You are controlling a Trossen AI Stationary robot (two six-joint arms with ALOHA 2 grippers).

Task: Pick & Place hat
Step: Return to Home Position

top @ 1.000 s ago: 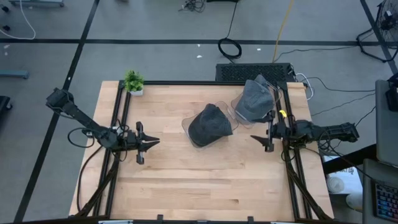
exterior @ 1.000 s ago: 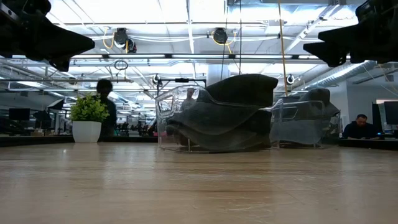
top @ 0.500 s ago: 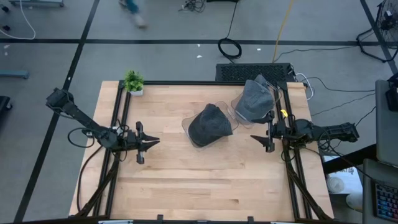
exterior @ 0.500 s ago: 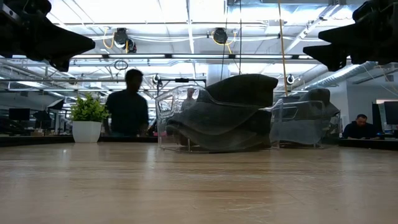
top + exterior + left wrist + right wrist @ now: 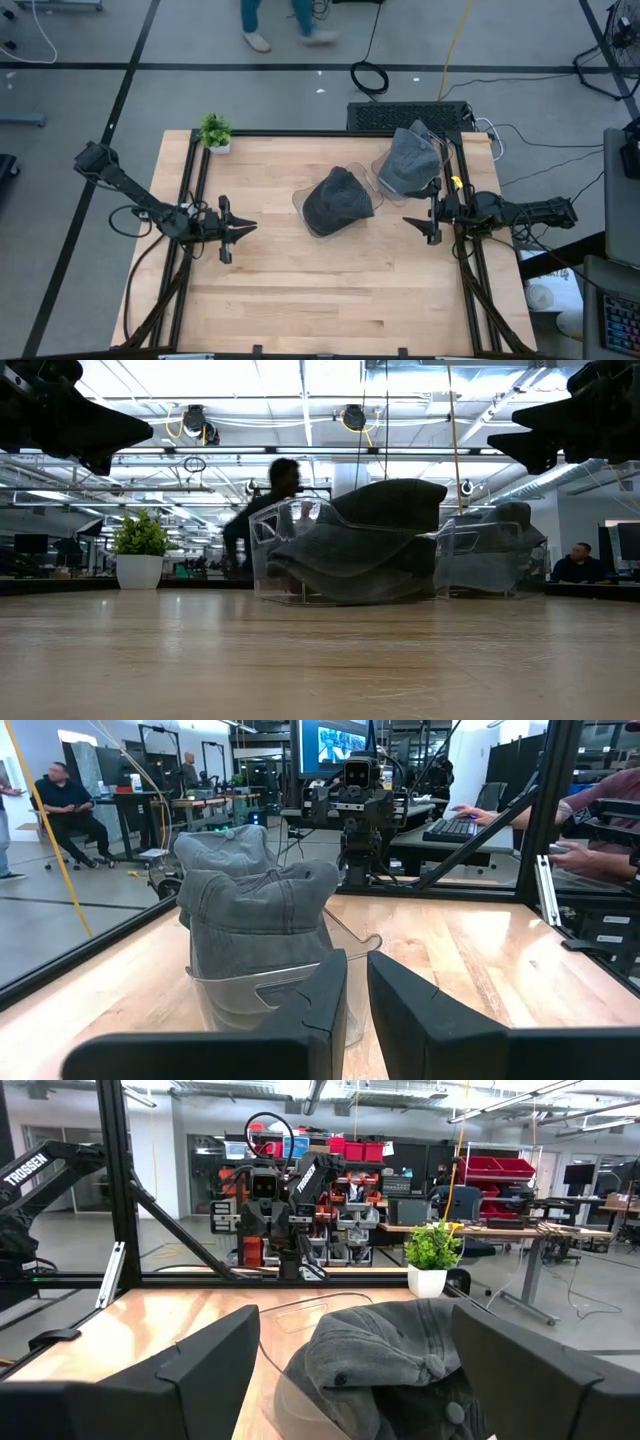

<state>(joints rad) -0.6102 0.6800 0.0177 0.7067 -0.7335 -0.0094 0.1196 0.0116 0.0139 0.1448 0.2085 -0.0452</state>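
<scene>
From above, we see the left hand (image 5: 243, 229) hovering over the left part of the worktop (image 5: 320, 300), pointing toward the middle. Its own wrist camera shows the two fingers drawn almost together, with only a slit between them and nothing held. The right hand (image 5: 412, 224) hovers at the right edge of the worktop, facing the left one. Its wrist camera shows the fingers spread wide apart and empty. Both hands are well apart from the bins. Near the centre of the overhead frame stands a clear plastic bin (image 5: 301, 206) with the dark caps (image 5: 338, 198) piled in it, bulging above its rim. Just beside it, toward the upper right, a second clear bin (image 5: 378, 172) holds a lighter grey cap (image 5: 408, 158). In the table-level view both bins rest flat on the wood, the nearer one partly overlapping the farther. A small potted plant (image 5: 214, 131) sits at the upper left corner of the worktop. A person (image 5: 275, 20) walks across the floor at the top of the overhead frame.
</scene>
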